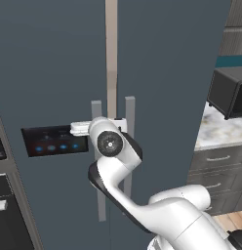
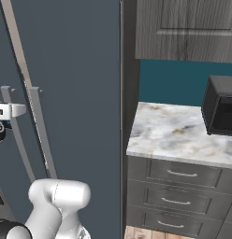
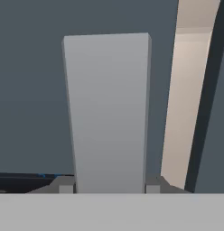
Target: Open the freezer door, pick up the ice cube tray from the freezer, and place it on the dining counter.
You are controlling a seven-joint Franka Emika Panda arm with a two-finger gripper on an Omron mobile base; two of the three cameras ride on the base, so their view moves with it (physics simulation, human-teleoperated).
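1. Up at mid-height on the fridge front, the white arm [image 1: 157, 210] rises from the base, bends at its elbow and reaches forward, wrist level.
2. Its end effector [image 3: 109, 187] straddles the long grey handle [image 3: 107, 113] of the freezer door [image 1: 50, 73], a fingertip [image 3: 65, 186] just beside each edge; jaws narrow around it, firm grip cannot be told.
3. That door carries the black blue-lit dispenser panel [image 1: 54, 140] to the left of the handle.
4. A beige gap [image 1: 111, 53] shows between the two doors.
5. Right of the fridge, a marble worktop [image 2: 169, 133] bears a black microwave [image 2: 223, 107].
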